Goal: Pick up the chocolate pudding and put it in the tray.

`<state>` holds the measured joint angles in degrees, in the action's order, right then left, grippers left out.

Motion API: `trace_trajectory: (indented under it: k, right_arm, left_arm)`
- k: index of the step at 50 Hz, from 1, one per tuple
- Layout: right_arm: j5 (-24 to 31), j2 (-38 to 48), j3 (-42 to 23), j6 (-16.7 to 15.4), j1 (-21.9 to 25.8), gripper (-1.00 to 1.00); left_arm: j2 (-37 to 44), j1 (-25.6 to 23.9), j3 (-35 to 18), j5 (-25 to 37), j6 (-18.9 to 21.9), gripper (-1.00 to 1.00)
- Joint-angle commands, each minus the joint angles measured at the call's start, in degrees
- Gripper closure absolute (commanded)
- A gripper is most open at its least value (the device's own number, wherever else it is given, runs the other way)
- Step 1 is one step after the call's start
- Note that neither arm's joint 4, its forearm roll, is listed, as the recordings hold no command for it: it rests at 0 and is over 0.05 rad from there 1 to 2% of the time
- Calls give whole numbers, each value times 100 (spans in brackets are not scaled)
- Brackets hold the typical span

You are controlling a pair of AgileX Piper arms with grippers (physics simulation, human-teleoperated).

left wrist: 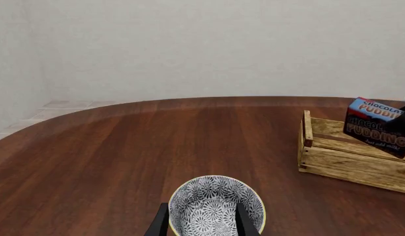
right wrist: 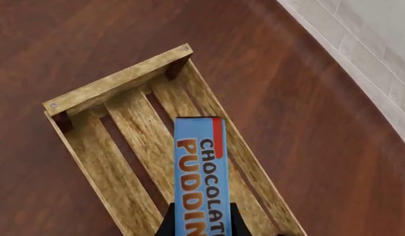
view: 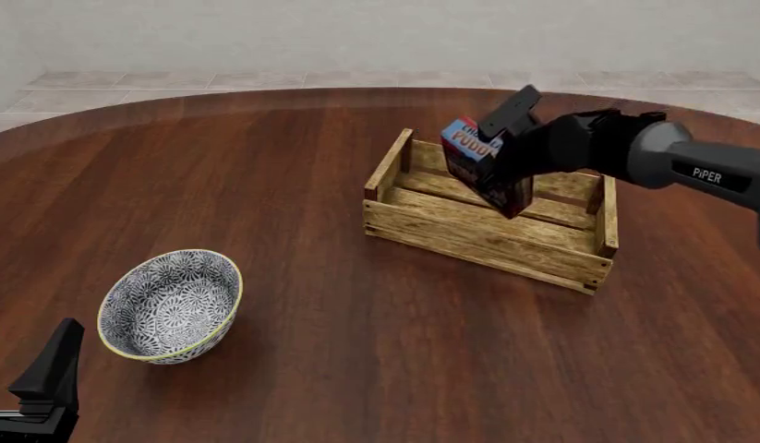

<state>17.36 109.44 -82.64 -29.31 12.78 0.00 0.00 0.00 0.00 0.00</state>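
The chocolate pudding (view: 476, 159) is a small carton with a blue top band and dark brown front. My right gripper (view: 505, 140) is shut on it and holds it tilted just above the slats of the tray (view: 478, 235), over the tray's left half. In the right wrist view the chocolate pudding (right wrist: 201, 167) stands out between the fingers of the right gripper (right wrist: 201, 227), with the tray (right wrist: 117, 83) below. From the left wrist, the chocolate pudding (left wrist: 379, 125) hangs over the tray (left wrist: 340, 162). My left gripper (view: 35, 374) rests open at the near left, far from both.
A round blue-grey patterned bowl (view: 170, 305) stands on the dark wood table (view: 294, 185) at the near left, just ahead of the left gripper (left wrist: 202, 228); the bowl (left wrist: 215, 206) shows between its fingers. The table's curved far edge meets a pale tiled floor.
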Motion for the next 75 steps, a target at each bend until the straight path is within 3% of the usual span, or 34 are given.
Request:
trace_trajectory:
  k: [1,75]
  right_arm:
    - [-98,73,23,130,28,100]
    - [-567,920,-246,377,28,100]
  left_arm:
    - [0,0,0,0,0,-100]
    - [0,0,0,0,0,-100]
